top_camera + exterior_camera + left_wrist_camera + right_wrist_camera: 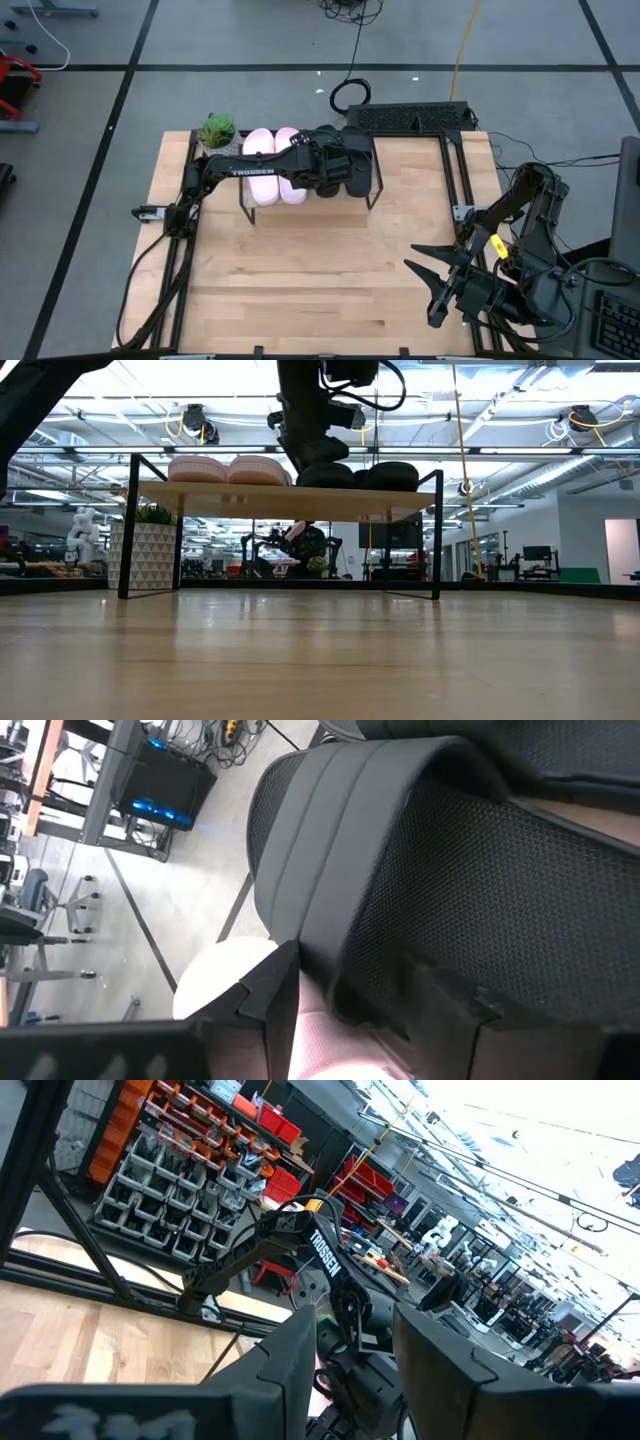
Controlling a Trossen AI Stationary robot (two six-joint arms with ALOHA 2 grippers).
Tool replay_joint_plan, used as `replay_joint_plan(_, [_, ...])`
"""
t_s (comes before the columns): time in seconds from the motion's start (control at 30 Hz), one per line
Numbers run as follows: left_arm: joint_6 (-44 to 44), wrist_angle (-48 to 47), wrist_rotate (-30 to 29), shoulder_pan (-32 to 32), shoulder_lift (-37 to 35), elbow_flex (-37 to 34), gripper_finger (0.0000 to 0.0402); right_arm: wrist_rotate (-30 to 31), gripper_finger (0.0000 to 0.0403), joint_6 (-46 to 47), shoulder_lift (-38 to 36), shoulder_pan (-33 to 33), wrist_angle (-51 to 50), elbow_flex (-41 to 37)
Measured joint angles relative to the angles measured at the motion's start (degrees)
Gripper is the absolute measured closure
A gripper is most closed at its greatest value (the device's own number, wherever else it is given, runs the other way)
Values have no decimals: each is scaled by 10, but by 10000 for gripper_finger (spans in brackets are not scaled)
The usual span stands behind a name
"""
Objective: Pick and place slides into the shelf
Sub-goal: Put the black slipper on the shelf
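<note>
Table [300,270] | shelf [372,178] at 12 o'clock | left gripper [335,172] part open over black slide [450,870] | right gripper [428,278] open at 4 o'clock

A grey floor [250,40] (crossed by dark lines) is seen; bright ceiling lights [200,380] are shown overhead.

The shelf [372,192] stands at the table's [300,290] far edge, a potted plant [217,129] just beside its left end. On top, two slides [272,160] sit left, two more [352,165] right. The left gripper [325,170] is over the right-hand pair; the right gripper [432,285] is near the table's right front.
</note>
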Motion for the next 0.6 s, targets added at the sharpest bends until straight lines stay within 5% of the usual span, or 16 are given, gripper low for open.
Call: replay_joint_plan(0.6, [25, 40, 8, 0, 0, 0, 247, 0, 280, 0, 0, 0, 0, 0])
